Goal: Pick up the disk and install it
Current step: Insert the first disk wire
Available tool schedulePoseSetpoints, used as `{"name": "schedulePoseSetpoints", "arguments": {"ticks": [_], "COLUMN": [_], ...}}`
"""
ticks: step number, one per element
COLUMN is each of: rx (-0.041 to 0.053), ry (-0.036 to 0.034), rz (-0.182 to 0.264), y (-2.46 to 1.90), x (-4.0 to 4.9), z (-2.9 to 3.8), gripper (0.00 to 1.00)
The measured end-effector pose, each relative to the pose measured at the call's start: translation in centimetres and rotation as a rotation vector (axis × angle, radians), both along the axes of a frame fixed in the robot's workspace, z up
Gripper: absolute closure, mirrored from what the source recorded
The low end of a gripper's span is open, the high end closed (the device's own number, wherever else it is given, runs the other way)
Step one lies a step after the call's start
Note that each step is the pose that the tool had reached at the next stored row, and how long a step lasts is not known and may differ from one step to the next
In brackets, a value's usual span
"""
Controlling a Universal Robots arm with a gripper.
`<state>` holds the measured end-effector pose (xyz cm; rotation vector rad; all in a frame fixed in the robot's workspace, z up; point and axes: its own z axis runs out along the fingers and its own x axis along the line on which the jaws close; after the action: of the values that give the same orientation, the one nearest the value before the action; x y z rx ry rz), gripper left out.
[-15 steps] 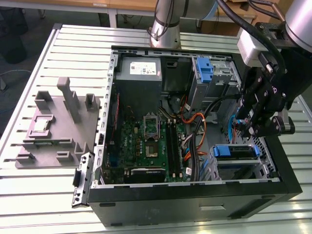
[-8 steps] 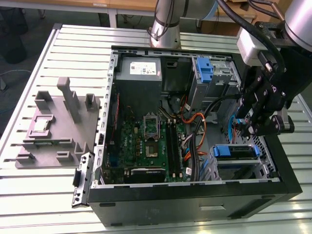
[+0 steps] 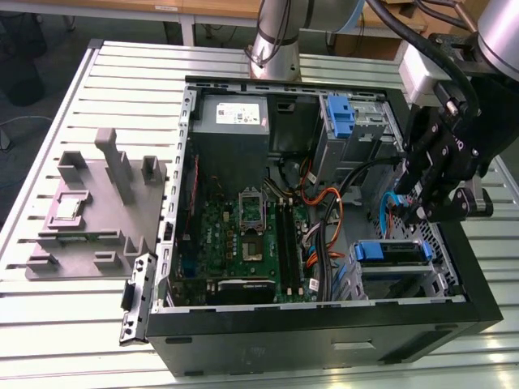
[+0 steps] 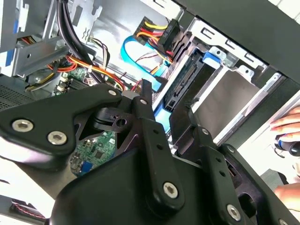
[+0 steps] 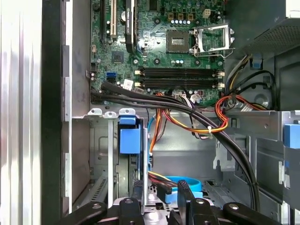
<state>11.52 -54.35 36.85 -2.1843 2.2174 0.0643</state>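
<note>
exterior view: the disk (image 3: 389, 253) lies just beneath the pincer (image 3: 415, 217) — narrowly parted, holding nothing.

Open computer case (image 3: 284, 344) lying flat on the slatted metal table (image 3: 73, 348). Inside the case: green motherboard (image 3: 243, 243) on its floor, grey power-supply box (image 3: 235, 121) in a corner, orange cables (image 3: 331, 212) looping across. Outside the case, on the exterior view's left, sits a grey moulded fixture (image 3: 89, 203).
</note>
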Motion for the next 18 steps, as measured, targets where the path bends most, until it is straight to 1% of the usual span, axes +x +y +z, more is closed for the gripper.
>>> {"name": "schedulePoseSetpoints", "arguments": {"ticks": [4,8,15,18], "rx": [-0.0001,0.0,-0.0001,-0.0001], "ry": [0.0,0.0,0.0,0.0001], "rz": [0.0,0.0,0.0,0.0], "y": [0.1,0.18,0.47,0.51], "x": [0.32,0.41,0.71,0.85], "z": [-0.2,-0.67,-0.76,-0.79], "gripper": [0.58,0.58,0.58,0.58]}}
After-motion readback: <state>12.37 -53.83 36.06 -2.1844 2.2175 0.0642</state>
